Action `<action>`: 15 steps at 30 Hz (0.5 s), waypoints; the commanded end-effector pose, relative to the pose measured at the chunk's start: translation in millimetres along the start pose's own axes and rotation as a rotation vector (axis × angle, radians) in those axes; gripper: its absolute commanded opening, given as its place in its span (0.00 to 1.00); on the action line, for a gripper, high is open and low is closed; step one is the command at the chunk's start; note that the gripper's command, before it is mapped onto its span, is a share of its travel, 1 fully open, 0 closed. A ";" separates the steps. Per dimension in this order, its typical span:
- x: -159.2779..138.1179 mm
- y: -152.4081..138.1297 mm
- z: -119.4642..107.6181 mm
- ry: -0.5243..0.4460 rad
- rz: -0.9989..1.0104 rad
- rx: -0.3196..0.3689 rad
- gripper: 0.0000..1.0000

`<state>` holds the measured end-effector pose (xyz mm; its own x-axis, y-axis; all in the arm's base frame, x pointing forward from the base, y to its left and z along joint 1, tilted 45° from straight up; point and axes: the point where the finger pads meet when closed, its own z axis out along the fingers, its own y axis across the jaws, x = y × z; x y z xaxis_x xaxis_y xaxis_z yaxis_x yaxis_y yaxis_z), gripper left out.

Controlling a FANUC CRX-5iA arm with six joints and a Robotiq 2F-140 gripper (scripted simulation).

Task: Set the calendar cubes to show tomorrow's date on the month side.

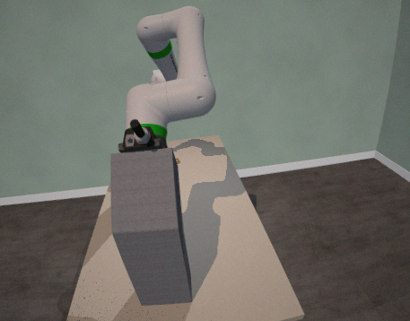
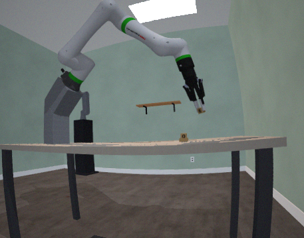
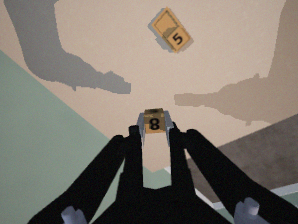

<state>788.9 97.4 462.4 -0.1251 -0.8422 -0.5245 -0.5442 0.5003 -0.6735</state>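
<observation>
My gripper [image 2: 199, 109] [image 3: 154, 119] is shut on a wooden cube [image 2: 201, 110] [image 3: 154, 123], held tilted high above the table. In the wrist view this held cube shows an 8 on the side facing the camera. The other wooden cube [image 2: 183, 136] [image 3: 177, 38] sits in one end of the calendar tray [image 2: 183, 140] [image 3: 161, 23]; it shows a 5 on top in the wrist view and a 0 on its side in the exterior view. The other end of the tray is empty. The top view does not show the gripper, hidden behind the robot's arm.
The tray stands on the table [image 1: 251, 251] [image 2: 226, 146] [image 3: 100, 30]. The grey pedestal [image 1: 145, 193] [image 2: 56, 116] carries the arm and hides much of the table in the top view. A wooden shelf [image 2: 158, 104] is on the wall behind.
</observation>
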 end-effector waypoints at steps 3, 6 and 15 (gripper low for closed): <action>-33.4 -10.5 -4.1 -0.067 0.220 0.039 0.25; -48.7 -16.3 -7.4 -0.104 0.340 0.050 0.25; -81.3 -31.7 -17.0 -0.193 0.652 0.065 0.25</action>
<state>800.6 141.5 526.3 -0.2453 -0.4006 -0.8828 -0.3886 0.8749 -0.2891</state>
